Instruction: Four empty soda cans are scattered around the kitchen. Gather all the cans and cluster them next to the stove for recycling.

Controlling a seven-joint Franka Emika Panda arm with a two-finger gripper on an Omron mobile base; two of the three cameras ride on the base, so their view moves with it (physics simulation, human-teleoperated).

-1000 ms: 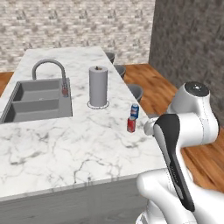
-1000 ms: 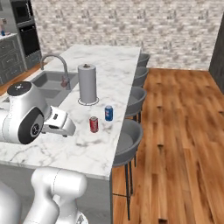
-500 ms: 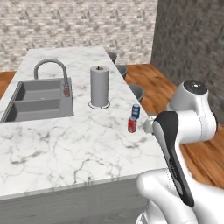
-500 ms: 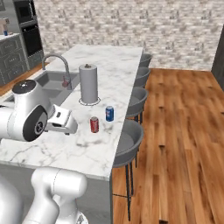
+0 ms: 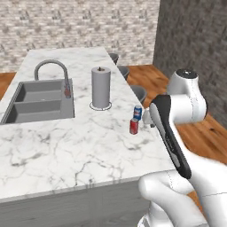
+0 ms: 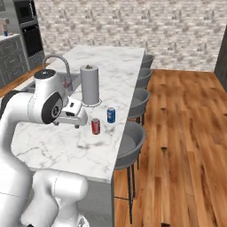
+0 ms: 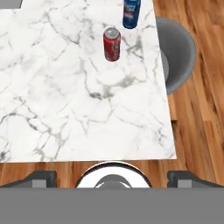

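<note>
Two soda cans stand upright near the island's stool-side edge: a red can (image 5: 134,126) (image 6: 95,126) (image 7: 112,43) and a blue can (image 5: 138,112) (image 6: 111,115) (image 7: 131,11) just beyond it, a small gap between them. My gripper (image 7: 113,176) hangs above the marble short of the red can, open, its fingertips (image 7: 41,177) wide apart with nothing between them. In the right base view the hand (image 6: 73,114) sits just left of the red can. The stove is out of view.
A tall grey paper towel roll (image 5: 101,87) (image 6: 89,85) stands behind the cans. A double sink (image 5: 40,99) with a faucet (image 5: 53,71) lies to the left. Grey stools (image 6: 131,142) (image 7: 177,52) line the counter's edge (image 7: 168,109) above the wooden floor.
The hand has shifted a little toward the cans. Both base views have turned slightly. The cans have not moved and the gripper stays open.
</note>
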